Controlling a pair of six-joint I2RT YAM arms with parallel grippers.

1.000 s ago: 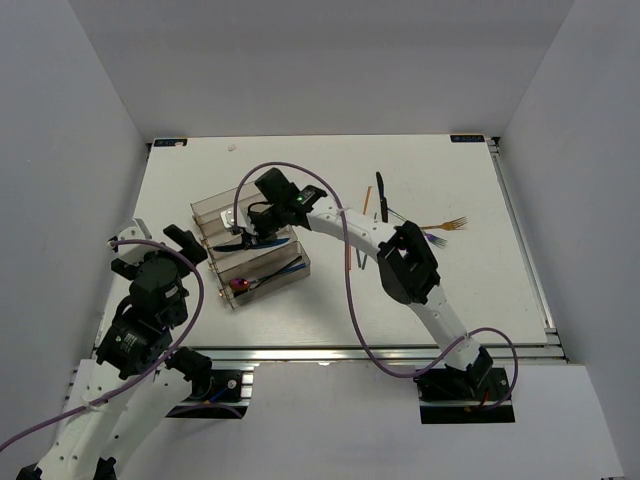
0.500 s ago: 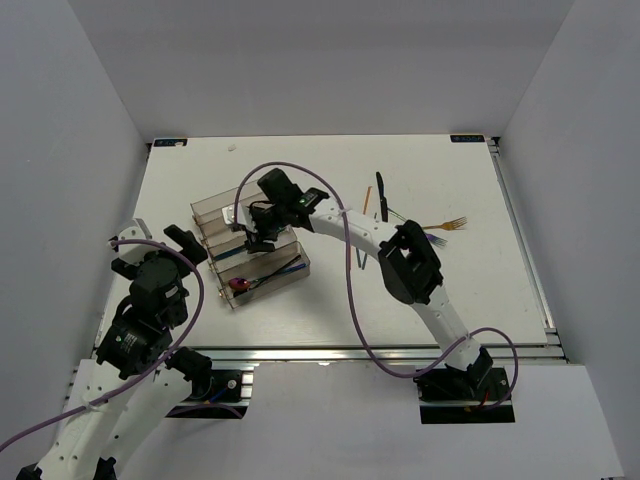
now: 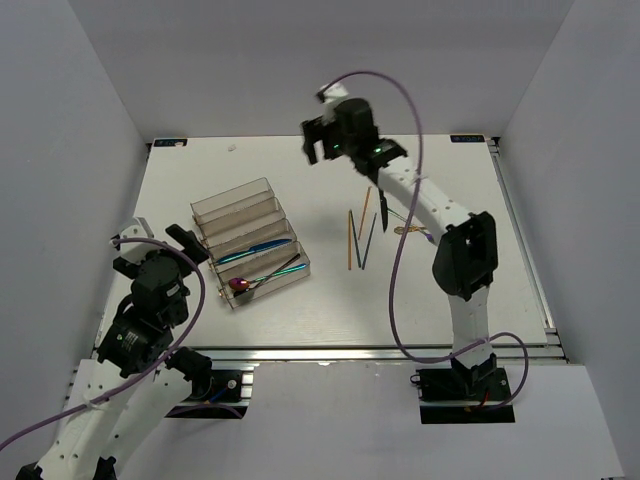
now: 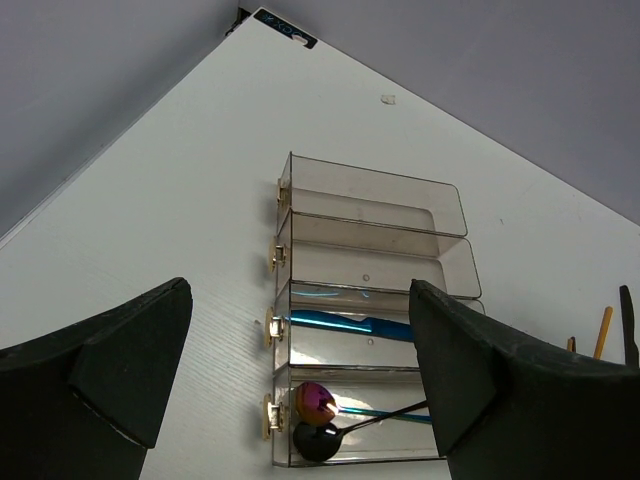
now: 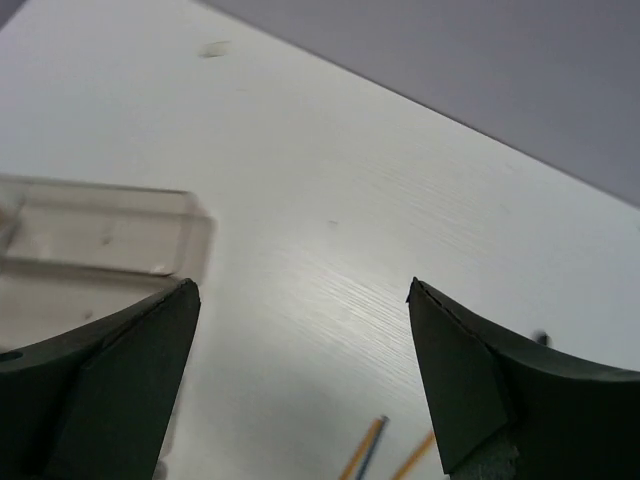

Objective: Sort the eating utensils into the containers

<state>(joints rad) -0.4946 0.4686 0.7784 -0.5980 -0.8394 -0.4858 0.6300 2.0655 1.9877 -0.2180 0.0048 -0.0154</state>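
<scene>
The containers are one clear stepped tray left of the table's centre. A blue utensil lies in its third compartment. A purple-red spoon and a black spoon lie in the nearest one. Loose chopsticks and a black utensil lie on the table to the tray's right. My right gripper hangs open and empty, raised high near the back of the table. Just left of the tray, my left gripper stands open with nothing in it. The left wrist view looks along the tray and the blue utensil.
White walls close in the table on three sides. A gold piece shows partly beside the right arm's forearm. The right wrist view catches the tray's blurred end and chopstick tips below its fingers. A purple cable loops from each arm.
My right gripper opened over the tray and left the blue utensil in the third compartment. It then rose and swung back to the right. The left arm stayed put.
</scene>
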